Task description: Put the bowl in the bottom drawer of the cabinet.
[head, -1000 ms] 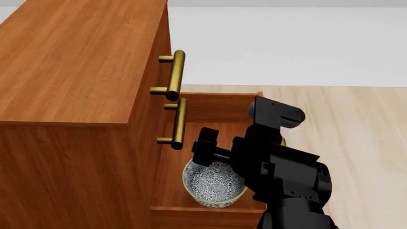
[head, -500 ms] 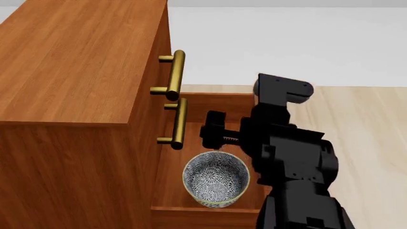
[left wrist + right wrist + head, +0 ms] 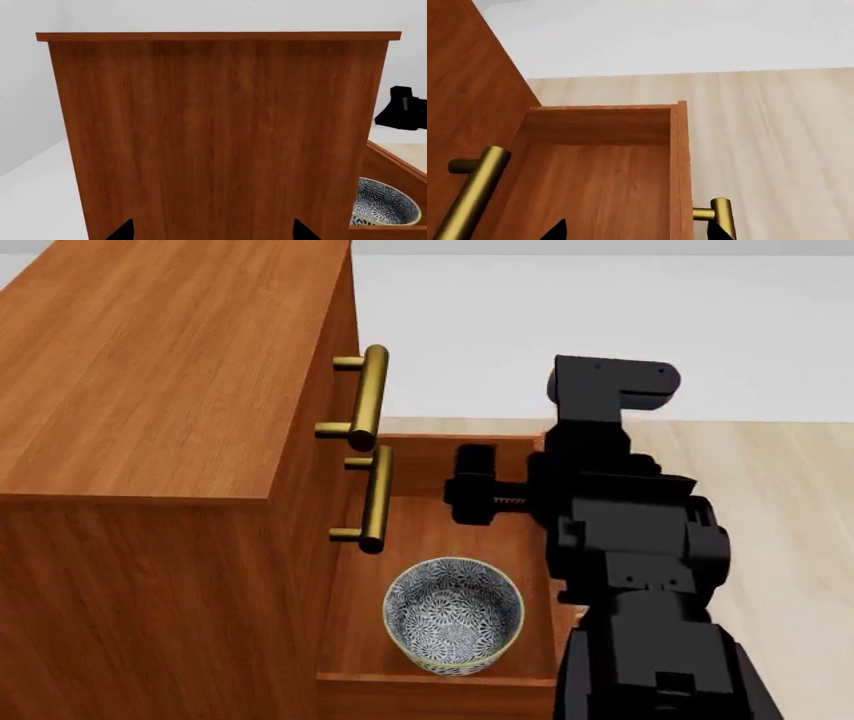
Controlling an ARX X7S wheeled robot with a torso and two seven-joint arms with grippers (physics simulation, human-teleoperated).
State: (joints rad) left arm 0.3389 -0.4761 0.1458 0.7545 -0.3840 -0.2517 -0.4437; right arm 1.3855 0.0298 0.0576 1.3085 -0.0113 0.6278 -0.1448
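Your black right gripper [image 3: 477, 485], jaws hidden so its state is unclear, hangs above the open reddish-brown wooden bottom drawer [image 3: 434, 480], where the blue-grey floral white bowl [image 3: 454, 615] sits free.

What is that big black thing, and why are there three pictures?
The black thing is a robot's right arm. Each picture comes from a different camera: one on its head looking down, and one near each end effector. The brown box is a cabinet with gold handles. Its bottom drawer is pulled open, and a small blue-patterned bowl sits inside it. Nothing is holding the bowl; the arm is above the drawer. The left camera faces the cabinet's side and glimpses the bowl. The right camera looks into the drawer's far end.
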